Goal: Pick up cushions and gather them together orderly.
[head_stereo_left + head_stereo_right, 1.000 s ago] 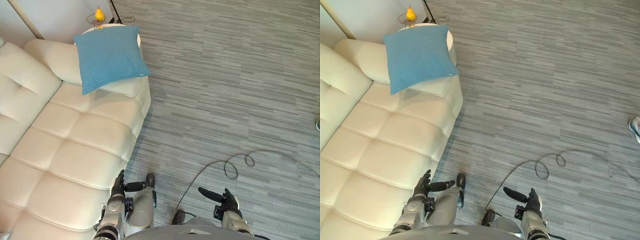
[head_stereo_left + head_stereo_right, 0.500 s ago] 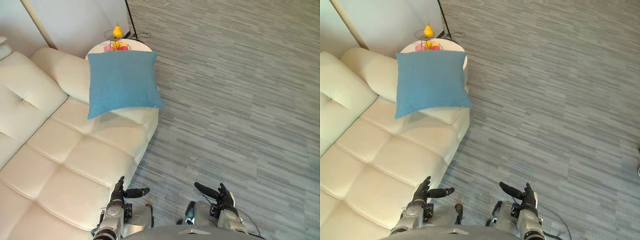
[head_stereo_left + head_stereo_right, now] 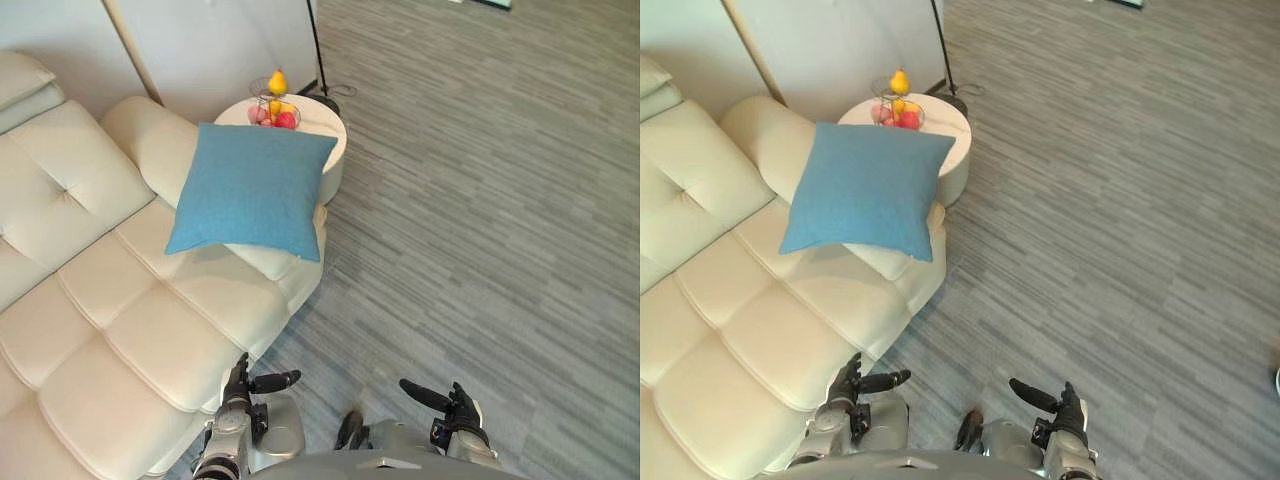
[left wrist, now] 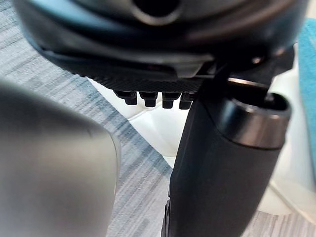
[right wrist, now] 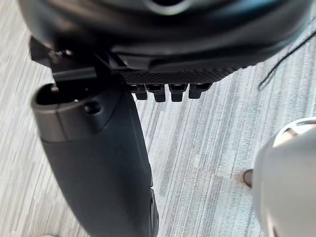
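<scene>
1. Grey striped carpet (image 3: 480,200) runs across the room, and both of the robot's hands hang low over it near the sofa's front edge.
2. The cream sofa (image 3: 110,300) is a big leather piece with tufted seat and back panels and a rounded armrest at its far end.
3. Here's what we're after: the blue cushion (image 3: 255,190). It's square and plain, in a teal-blue woven fabric with crisp corners. It lies tilted on that far armrest, with its low corner sloping down onto the seat and its far edge close to the side table. Neither hand is anywhere near it.
4. The round white side table (image 3: 322,118) stands just beside the armrest, on the carpet.
5. The left hand (image 3: 240,383) is held out low beside the sofa's near corner. Its fingers are straight, its thumb sticks out sideways, and it has hold of nothing.
6. The right hand (image 3: 455,408) hangs over bare carpet, well apart from the sofa. Its fingers are extended too, its thumb points inward towards the other hand, and its palm is empty.
7. A wire fruit basket (image 3: 272,108) sits on the table with red fruit inside.
8. A yellow pear (image 3: 277,81) tops the basket.
</scene>
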Robot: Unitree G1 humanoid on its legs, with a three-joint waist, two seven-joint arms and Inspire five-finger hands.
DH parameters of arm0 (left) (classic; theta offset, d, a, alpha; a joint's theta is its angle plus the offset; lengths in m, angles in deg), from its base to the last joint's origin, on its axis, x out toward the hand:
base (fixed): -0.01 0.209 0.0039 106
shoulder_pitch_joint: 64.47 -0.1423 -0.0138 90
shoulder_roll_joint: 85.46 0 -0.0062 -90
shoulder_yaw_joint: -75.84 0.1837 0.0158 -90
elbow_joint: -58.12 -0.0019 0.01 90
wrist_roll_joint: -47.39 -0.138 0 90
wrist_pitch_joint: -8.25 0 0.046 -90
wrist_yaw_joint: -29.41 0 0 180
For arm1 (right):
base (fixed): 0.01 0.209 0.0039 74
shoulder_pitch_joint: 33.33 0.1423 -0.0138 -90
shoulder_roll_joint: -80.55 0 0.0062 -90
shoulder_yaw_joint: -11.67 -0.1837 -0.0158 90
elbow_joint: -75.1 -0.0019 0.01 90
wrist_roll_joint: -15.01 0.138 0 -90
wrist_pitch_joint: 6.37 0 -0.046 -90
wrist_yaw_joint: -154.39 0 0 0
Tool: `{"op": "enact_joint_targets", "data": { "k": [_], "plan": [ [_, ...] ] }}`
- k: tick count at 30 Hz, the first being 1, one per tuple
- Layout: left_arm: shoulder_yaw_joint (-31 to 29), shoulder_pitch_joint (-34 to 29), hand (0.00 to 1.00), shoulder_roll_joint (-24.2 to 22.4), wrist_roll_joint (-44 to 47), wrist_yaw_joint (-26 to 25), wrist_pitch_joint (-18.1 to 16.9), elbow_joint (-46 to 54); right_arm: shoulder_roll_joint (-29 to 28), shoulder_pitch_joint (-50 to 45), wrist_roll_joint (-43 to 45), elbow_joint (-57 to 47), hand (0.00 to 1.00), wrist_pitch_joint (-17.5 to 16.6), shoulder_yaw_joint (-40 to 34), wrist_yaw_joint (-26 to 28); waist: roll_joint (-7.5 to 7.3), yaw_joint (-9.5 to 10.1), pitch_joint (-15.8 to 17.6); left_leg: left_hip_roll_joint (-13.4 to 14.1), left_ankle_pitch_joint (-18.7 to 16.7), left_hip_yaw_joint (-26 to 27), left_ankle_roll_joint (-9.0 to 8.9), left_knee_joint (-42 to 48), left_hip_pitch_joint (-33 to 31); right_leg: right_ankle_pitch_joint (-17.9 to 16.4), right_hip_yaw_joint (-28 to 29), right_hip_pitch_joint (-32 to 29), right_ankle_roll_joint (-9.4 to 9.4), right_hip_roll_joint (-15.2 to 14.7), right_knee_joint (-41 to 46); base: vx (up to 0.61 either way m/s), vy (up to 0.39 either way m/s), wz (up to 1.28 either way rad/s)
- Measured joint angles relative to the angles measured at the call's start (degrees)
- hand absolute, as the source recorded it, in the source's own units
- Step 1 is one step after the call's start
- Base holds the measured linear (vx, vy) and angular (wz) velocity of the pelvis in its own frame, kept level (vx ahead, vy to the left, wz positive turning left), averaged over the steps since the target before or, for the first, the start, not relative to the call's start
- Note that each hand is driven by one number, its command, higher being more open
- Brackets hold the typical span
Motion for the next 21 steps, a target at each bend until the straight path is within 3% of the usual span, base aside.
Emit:
{"op": "enact_joint_targets", "data": {
  "k": [4,6,8,11,12,13,14,15,16,18,21],
  "plan": [
    [1.83,0.43,1.0,0.17,-0.01,0.1,-0.08,0.3,-0.42,0.33,0.15,-0.42,1.0,0.03,-0.22,-0.23,-0.09,0.04,0.04,-2.07,0.81,6.71,0.83,-18.31,-1.97,0.19,-2.34,4.35,0.83,-0.35,-5.07,0.24,-0.047,0.36],
    [2.36,0.55,1.0,0.37,0.0,0.2,-0.1,0.25,-0.55,0.09,0.14,-0.04,1.0,0.36,-0.61,-0.64,-0.24,0.31,0.16,-4.05,10.21,11.48,2.66,-31.33,-1.49,-0.19,-4.02,6.68,2.55,-1.41,-7.17,0.31,0.062,0.39],
    [2.47,0.52,1.0,0.78,-0.01,0.16,-0.1,-0.57,-0.69,0.02,0.14,0.23,1.0,0.45,-0.61,-0.76,-0.81,0.35,-0.05,-5.32,15.58,13.41,3.92,-35.05,0.32,-0.36,-4.04,7.97,4.11,-2.5,-8.0,0.29,0.093,0.22],
    [3.25,0.66,1.0,1.42,0.04,0.5,-0.14,-1.3,-0.77,0.54,0.07,0.31,1.0,0.54,-0.61,-0.67,-1.81,0.26,-0.46,-7.69,15.12,13.92,5.14,-36.26,1.67,0.11,-3.16,8.4,5.47,-4.77,-7.63,0.35,0.142,0.29],
    [4.13,0.62,1.0,1.83,0.03,0.92,-0.14,-2.0,-0.4,0.78,-0.19,1.64,1.0,0.54,-0.62,-0.45,-1.89,0.1,-0.61,-9.44,12.96,14.07,7.06,-35.63,4.16,-0.41,-2.77,7.95,7.67,-7.76,0.76,0.34,0.205,0.32],
    [4.15,0.38,1.0,1.78,0.04,0.95,-0.15,-2.09,-0.32,0.71,-0.31,2.03,1.0,0.59,-0.64,-0.34,-1.68,0.01,-0.72,-9.72,12.38,13.89,7.15,-35.64,4.91,-0.45,-2.76,7.2,7.72,-8.48,4.57,0.27,0.203,0.49],
    [4.16,0.02,1.0,1.86,0.05,1.07,-0.15,-2.25,-0.21,0.36,-0.38,2.25,1.0,0.85,-0.69,0.01,-1.6,-0.08,-0.89,-10.4,11.35,12.93,7.3,-36.33,7.1,-0.13,-2.5,4.81,8.06,-10.87,14.26,0.28,0.189,0.57],
    [4.69,-0.07,1.0,2.03,0.05,1.09,-0.14,-2.58,0.19,-0.12,-0.53,2.3,1.0,0.85,-0.56,0.16,-2.42,-0.53,-0.87,-11.63,10.2,10.86,7.61,-37.8,9.95,3.27,-1.38,1.23,8.37,-14.74,27.31,0.27,0.103,0.96],
    [5.09,-0.24,1.0,2.77,0.04,1.03,-0.14,-3.04,0.13,-0.7,-0.58,2.4,1.0,0.86,-0.53,0.2,-2.8,-0.97,-0.98,-12.7,9.68,8.62,8.06,-38.14,11.79,3.3,0.47,-1.7,7.9,-17.02,34.99,0.31,0.052,1.17],
    [4.95,-0.61,1.0,3.18,0.1,0.62,-0.1,-3.13,0.06,-1.52,-0.63,2.13,1.0,0.7,-0.33,0.46,-3.29,-0.94,-1.49,-12.98,9.3,5.31,8.17,-39.04,13.8,0.15,2.09,-4.83,7.5,-17.23,36.7,0.23,-0.008,1.02],
    [4.58,-0.73,1.0,2.6,0.09,0.19,-0.1,-3.11,0.01,-1.38,-0.98,1.19,1.0,0.3,-0.35,0.59,-2.79,-0.98,-1.7,-12.7,9.48,0.33,7.83,-40.4,15.36,-1.33,6.29,-8.7,7.52,-14.18,25.84,0.19,-0.058,0.89]
  ]
}}
